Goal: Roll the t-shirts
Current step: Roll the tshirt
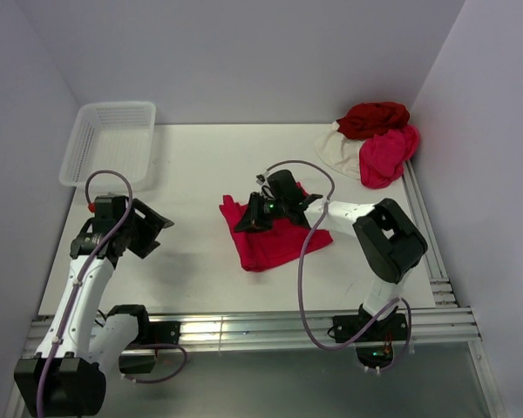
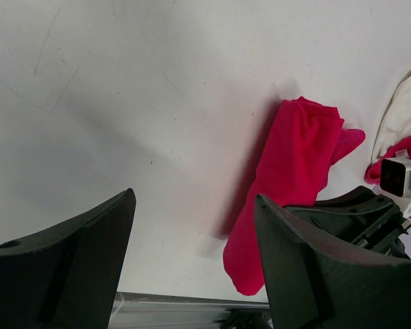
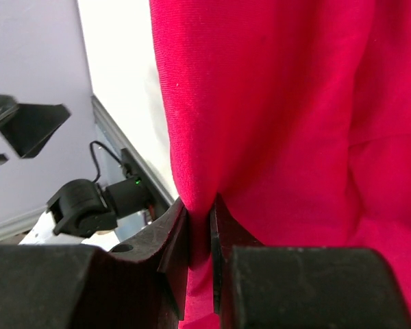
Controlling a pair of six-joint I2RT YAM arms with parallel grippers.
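A bright crimson t-shirt (image 1: 275, 242) lies partly folded in the middle of the table; it also shows in the left wrist view (image 2: 288, 185) and fills the right wrist view (image 3: 281, 123). My right gripper (image 1: 251, 216) is shut on a fold at the shirt's left edge, cloth pinched between its fingers (image 3: 180, 240). My left gripper (image 1: 153, 233) hangs open over bare table to the left, apart from the shirt, nothing between its fingers (image 2: 89, 253). A pile of dark red (image 1: 372, 117), pink (image 1: 387, 155) and cream white (image 1: 338, 150) t-shirts sits at the back right.
A white mesh basket (image 1: 110, 142) stands at the back left corner. A metal rail (image 1: 244, 329) runs along the table's near edge and another along the right side. Walls close in the back and both sides.
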